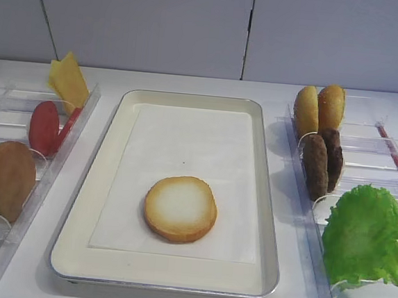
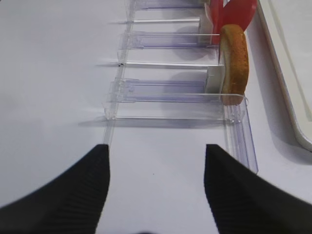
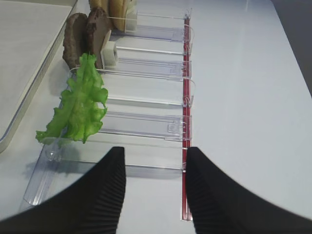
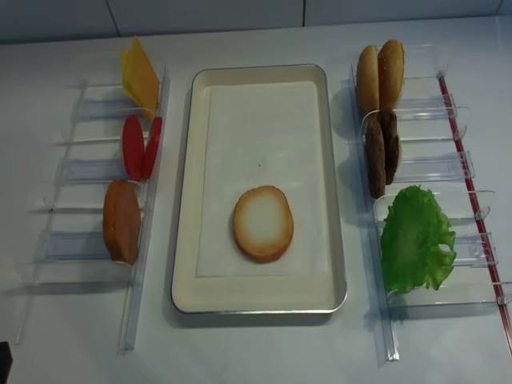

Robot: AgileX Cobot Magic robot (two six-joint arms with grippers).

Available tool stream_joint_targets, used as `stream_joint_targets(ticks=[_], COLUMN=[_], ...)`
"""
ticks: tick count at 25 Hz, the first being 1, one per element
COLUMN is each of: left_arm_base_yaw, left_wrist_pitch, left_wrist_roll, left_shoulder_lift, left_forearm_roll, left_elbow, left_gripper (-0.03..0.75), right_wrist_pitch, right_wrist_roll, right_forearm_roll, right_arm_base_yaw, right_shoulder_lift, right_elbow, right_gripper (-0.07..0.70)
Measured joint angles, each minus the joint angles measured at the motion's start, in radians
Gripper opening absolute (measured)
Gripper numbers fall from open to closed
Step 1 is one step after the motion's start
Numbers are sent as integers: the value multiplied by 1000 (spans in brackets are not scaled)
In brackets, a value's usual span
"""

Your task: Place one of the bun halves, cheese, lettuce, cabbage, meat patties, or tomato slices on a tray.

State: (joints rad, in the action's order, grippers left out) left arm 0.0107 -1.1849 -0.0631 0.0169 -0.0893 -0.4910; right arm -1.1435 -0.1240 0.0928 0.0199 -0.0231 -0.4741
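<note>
While resting cut face up on the white paper liner, bun half inside the cream tray, toward its near end, pale centre ringed by a toasted golden rim. Left of the tray, clear plastic bins on the white table: cheese slices upright at the far end, tomato slices on edge in the next slot, brown-faced bun half on edge nearest the camera. Right of the tray, second row of bins with a red strip along its outer side: domed buns farthest, two meat patties standing on edge beside each other, lettuce leaf propped in the nearest occupied slot. Left gripper seen almost only from its wrist camera, black ribbed fingers spread wide, nothing between them, above bare table near the end of the left bins. Right gripper likewise parted and empty, over the near end of the right bins, just short of the lettuce. Only a dark tip of the left gripper visible in the two high views, at the lower left edge of one.
</note>
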Motion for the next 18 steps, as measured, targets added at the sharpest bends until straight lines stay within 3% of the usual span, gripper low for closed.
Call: stream_joint_targets(ticks=[18], left_arm_base_yaw=[0], left_wrist_pitch=[1], left_wrist_roll=[-1], left_shoulder_lift=[0], left_forearm_roll=[0], left_elbow=[0], left_gripper=[409], right_wrist_pitch=[0], right_wrist_roll=[-2], right_forearm_roll=[0], right_arm_base_yaw=[0], right_shoulder_lift=[0], right_elbow=[0], right_gripper=[322])
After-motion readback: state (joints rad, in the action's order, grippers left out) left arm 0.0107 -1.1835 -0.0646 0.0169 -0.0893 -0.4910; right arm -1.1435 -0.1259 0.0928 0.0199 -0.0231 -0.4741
